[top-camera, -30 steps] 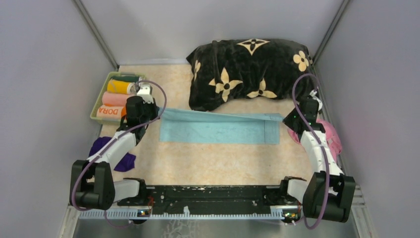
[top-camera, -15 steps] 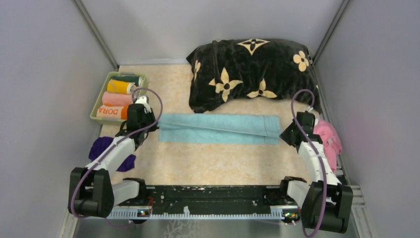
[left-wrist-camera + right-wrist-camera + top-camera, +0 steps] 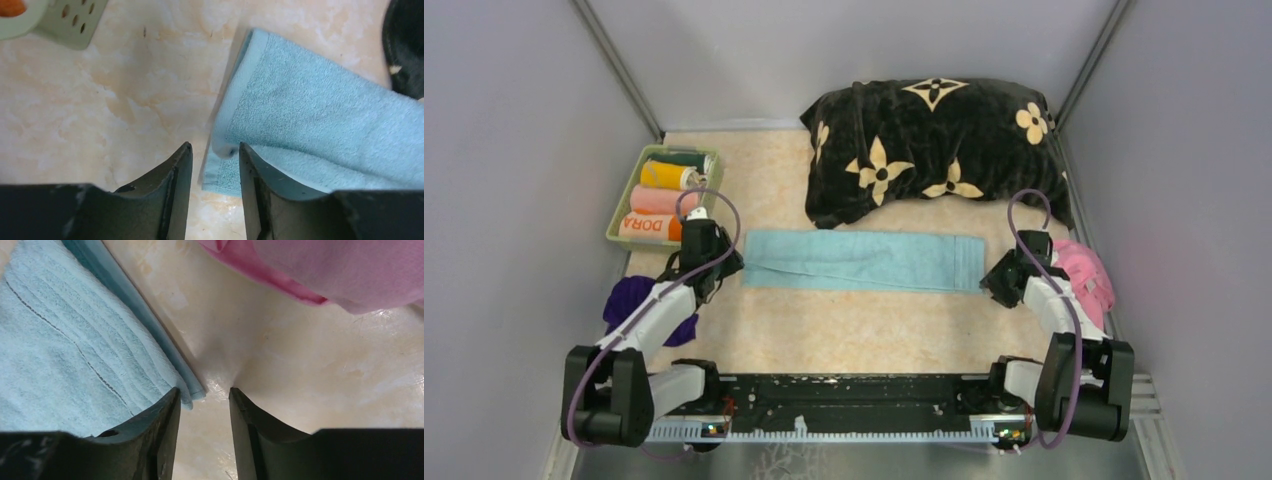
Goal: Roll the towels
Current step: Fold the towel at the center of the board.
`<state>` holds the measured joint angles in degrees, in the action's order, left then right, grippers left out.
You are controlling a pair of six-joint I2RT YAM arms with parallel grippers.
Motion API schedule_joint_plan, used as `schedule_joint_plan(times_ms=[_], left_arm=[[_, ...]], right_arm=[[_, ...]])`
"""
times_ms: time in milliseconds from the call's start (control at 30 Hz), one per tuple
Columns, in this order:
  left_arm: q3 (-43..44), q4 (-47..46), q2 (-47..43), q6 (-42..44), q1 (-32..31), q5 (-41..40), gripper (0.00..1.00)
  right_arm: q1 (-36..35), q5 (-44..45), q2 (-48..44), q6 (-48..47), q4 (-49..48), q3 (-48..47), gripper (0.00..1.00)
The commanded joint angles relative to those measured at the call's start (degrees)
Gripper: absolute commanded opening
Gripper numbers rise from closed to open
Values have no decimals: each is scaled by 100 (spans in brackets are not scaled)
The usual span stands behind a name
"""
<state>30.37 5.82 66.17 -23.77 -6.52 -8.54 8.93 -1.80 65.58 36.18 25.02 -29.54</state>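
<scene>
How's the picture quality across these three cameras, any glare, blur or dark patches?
Left wrist view: the light blue terry towel is sharp, but the black fingers of the left claw are underexposed, nearly featureless. Right wrist view: glare sheens the beige marbled tabletop, and the crumpled pink towel looks slightly soft. Top external view: even light, faint shadows.

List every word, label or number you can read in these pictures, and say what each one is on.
"DORA": orange letters on the pale part of the rolled towel, at the near end of the green basket, seen in the top view.
Nothing else is readable. The black cushion has only flower shapes, and neither wrist view shows any text.
</scene>
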Motion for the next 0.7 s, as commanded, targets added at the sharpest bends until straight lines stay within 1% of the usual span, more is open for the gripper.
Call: schedule_joint_plan(times_ms=[0, 33, 100, 167, 267, 367, 467, 600, 667], left_arm=[[-74, 225, -541, -507, 39, -276, 50], [-75, 357, -678, -560, 45, -316, 53], [-88, 557, -963, -703, 45, -415, 59], [-125, 674, -1227, -776, 44, -332, 61], [-215, 919, -1486, -1195, 45, -127, 63], [-381, 938, -1623, -1701, 46, -27, 62], [-616, 724, -1603, -1971, 46, 18, 60], [-768, 581, -1407, -2218, 44, 89, 58], [-819, 490, -1285, -2269, 46, 75, 57]], right_arm=[[53, -57, -27, -138, -14, -177, 45], [57, -28, -89, -155, 58, -216, 48], [56, 13, -253, -197, 151, -288, 51], [59, 34, -431, -281, 200, -368, 52], [58, -60, -672, -437, 201, -474, 52], [49, -356, -873, -659, -8, -508, 53], [37, -703, -926, -725, -275, -485, 54], [-57, -1161, -779, -759, -566, -442, 54], [-110, -1235, -575, -779, -609, -445, 53]])
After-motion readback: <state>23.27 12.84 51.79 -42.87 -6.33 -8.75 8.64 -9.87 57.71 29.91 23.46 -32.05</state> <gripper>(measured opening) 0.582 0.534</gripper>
